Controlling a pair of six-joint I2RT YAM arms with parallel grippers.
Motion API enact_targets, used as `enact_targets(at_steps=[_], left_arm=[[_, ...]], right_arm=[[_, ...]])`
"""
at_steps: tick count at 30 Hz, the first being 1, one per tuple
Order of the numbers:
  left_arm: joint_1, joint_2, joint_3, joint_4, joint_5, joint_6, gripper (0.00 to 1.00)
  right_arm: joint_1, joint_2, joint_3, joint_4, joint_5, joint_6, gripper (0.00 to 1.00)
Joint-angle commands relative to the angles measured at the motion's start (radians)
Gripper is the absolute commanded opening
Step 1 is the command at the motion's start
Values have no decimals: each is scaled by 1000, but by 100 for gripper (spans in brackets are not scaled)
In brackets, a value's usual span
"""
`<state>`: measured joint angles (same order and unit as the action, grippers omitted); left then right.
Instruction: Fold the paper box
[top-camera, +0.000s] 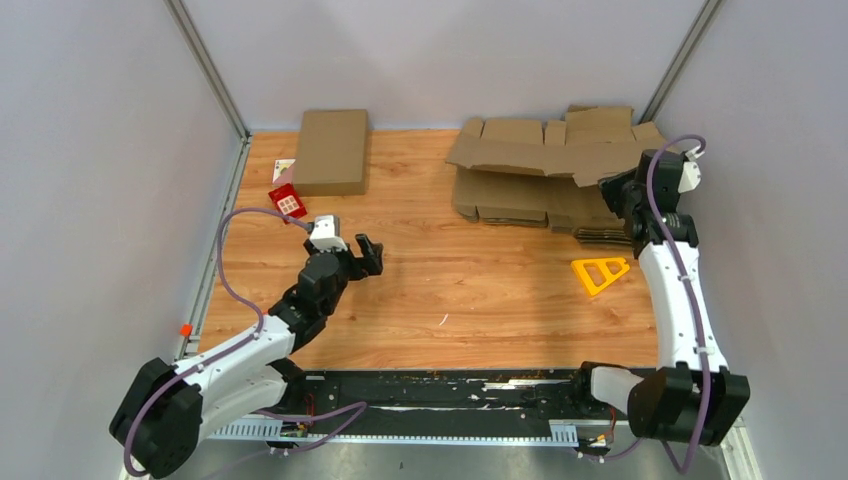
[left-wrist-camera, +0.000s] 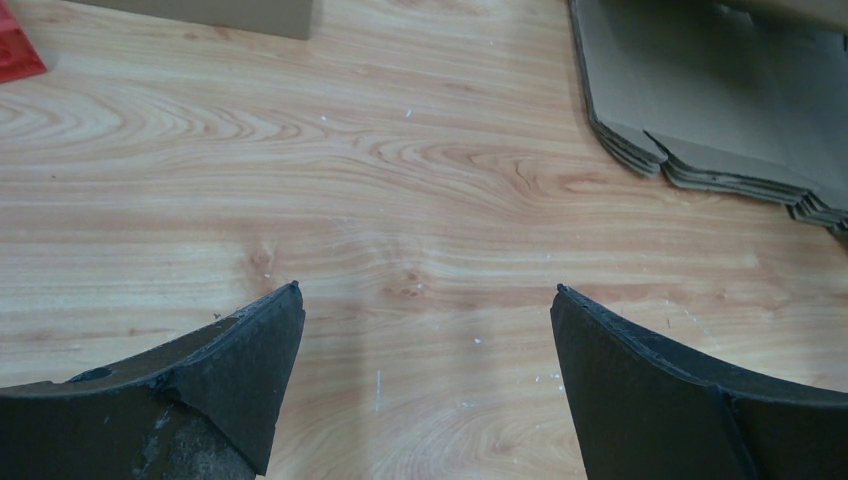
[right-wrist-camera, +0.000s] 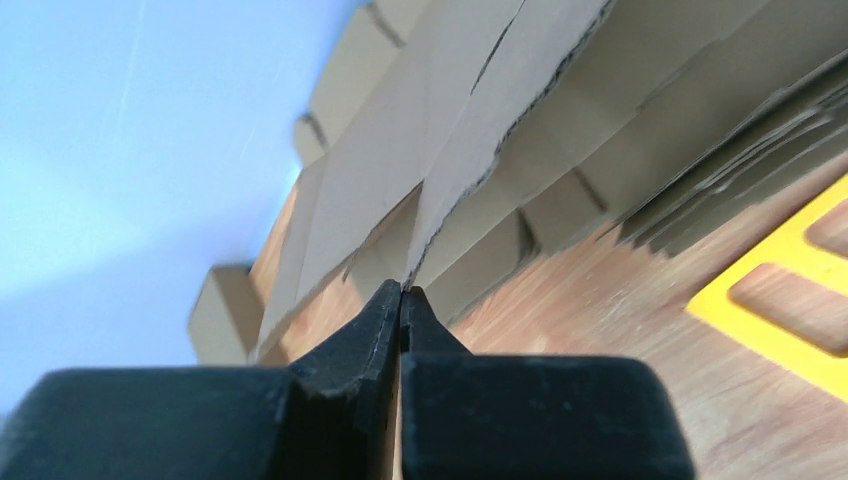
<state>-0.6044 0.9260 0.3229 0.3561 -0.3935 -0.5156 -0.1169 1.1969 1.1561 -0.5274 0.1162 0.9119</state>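
Pinching the edge of the paper box (top-camera: 540, 150), the right hand (top-camera: 612, 192) sits near the far right corner of the surface (top-camera: 470, 300), its two black fingers pressed together on the cardboard. In the right wrist view the hand (right-wrist-camera: 402, 290) shows the fingertips meeting with only the thin corrugated edge of the paper box (right-wrist-camera: 450, 120) between them. The sheet rises away from them with its creases and flap cuts visible. That view is blurred, so the hand seems to hold one sheet only, but I cannot be sure. The paper box lies tilted on top of the pile of blanks (top-camera: 510, 200) along the far edge, right of centre, with its right end lifted off the pile and its left end resting on it.

The left hand (top-camera: 368, 255) hangs over bare wood left of centre, well apart from the cardboard. Its fingers are spread wide and hold nothing. From the left wrist view the hand (left-wrist-camera: 425, 290) frames open wood grain, with the layered edges of the pile of blanks (left-wrist-camera: 720, 185) at upper right.

A yellow triangular frame (top-camera: 583, 272) lies flat near the right edge, just on the near side of the pile. A closed brown carton (top-camera: 330, 150) sits at the far left corner, with a red card (top-camera: 287, 201) just beside its near left corner.
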Motion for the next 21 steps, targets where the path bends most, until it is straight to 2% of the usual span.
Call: enact_targets(at_steps=[1, 7, 12, 18, 19, 21], left_arm=[[2, 33, 52, 33, 49, 7, 100], [34, 83, 83, 3, 109, -78, 100], [170, 127, 66, 52, 310, -210, 100], [190, 166, 90, 43, 343, -173, 100], [189, 173, 94, 44, 349, -168, 100], [190, 187, 100, 53, 372, -154, 100]], right_arm=[[62, -94, -37, -28, -165, -26, 0], [264, -201, -206, -21, -192, -21, 0], [405, -248, -325, -14, -201, -6, 0], [547, -304, -432, 3, -194, -63, 0], [548, -310, -434, -6, -181, -82, 6], [548, -323, -407, -64, -57, -143, 31]])
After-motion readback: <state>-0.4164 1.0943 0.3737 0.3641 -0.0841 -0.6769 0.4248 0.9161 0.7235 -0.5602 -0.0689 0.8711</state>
